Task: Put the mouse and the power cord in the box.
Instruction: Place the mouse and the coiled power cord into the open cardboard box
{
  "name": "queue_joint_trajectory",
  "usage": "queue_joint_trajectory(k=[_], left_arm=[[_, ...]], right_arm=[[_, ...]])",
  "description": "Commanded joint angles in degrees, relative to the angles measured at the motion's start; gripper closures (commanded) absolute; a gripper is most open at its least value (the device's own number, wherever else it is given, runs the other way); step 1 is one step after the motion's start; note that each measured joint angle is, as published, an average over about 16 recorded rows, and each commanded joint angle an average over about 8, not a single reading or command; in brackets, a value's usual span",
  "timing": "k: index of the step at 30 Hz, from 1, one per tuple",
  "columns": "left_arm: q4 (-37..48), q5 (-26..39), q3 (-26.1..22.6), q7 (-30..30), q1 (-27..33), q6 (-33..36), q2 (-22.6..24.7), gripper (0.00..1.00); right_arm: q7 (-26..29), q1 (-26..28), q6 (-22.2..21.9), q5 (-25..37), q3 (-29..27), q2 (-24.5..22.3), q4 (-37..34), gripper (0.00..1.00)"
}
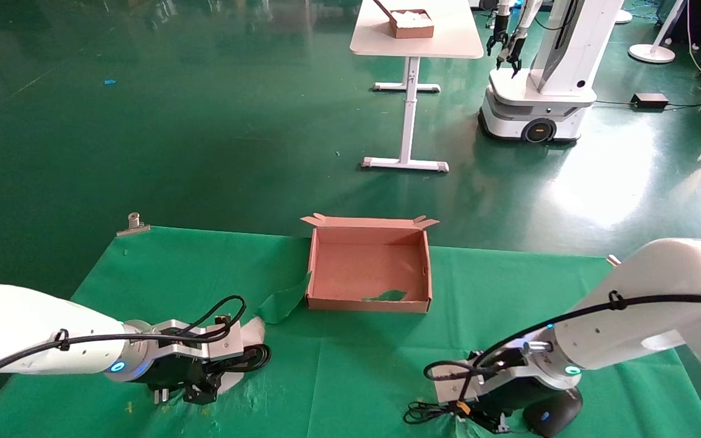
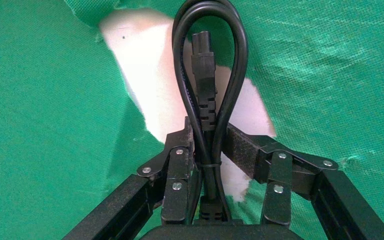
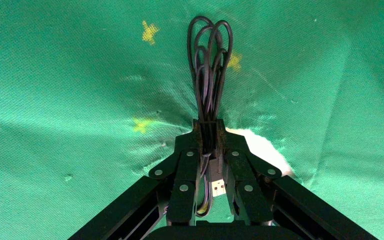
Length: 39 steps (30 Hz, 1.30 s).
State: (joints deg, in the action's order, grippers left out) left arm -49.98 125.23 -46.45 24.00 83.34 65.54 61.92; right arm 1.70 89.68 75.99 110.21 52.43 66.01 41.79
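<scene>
Left gripper (image 2: 210, 150) is holding the power cord (image 2: 207, 75) between its fingers, right gripper (image 3: 211, 145) is pinching the mouse (image 1: 552, 413) cable, both near side of the box (image 1: 370, 264), nothing packed yet.

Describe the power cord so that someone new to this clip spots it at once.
Start at the green cloth on the near table, then go to its near left area, where the left gripper is. The power cord lies between its fingers, over a white tear in the cloth. It is thick, in long loops, unlike the thin cable bundle in the right gripper.
</scene>
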Motion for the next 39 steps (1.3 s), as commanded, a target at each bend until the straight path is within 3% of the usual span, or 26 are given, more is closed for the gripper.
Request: queue_joint_trajectory(k=[1,7,14,20,27,33,34,39], left_arm=[[0.0,0.03,-0.01,0.0,-0.01,0.0,0.0,1.0],[-0.72,-1.07,0.54,-0.31,0.73,0.59,-0.3,1.0],[-5.23,-8.45,4.01,-0.91,4.58,4.22,-1.16,1.0],[-6.52,-13.55,6.38,-0.65,7.19,3.57,2.83,1.0],[-1.89,-10.39,3.84,-5.14,6.9,-7.16,13.15,1.0],[1.38,-6.23,-5.95,-7.68,5.31,-21.98,16.89,1.0],[1.58,-5.94,-8.04,-7.52,5.12,-24.04,16.96,0.97],[2.86,-5.44,-17.65,-4.9,5.23,-31.63,17.1,0.34]], right_arm=[[-0.01,-0.03,0.03,0.0,0.02,0.01,0.0,1.0],[0.06,0.93,-0.49,0.0,-0.43,-0.53,0.13,1.0],[0.91,5.65,-2.29,1.21,-1.71,-2.44,0.36,1.0],[2.14,10.03,-3.25,2.65,-2.71,-4.83,1.14,1.0],[4.34,13.4,-2.76,4.4,-3.3,-8.13,4.44,1.0],[7.34,15.53,-0.49,5.73,-3.66,-11.78,9.36,1.0],[7.91,15.84,-0.1,5.98,-3.73,-12.43,10.28,1.0],[10.46,16.8,1.48,7.16,-3.98,-15.41,14.82,1.0]])
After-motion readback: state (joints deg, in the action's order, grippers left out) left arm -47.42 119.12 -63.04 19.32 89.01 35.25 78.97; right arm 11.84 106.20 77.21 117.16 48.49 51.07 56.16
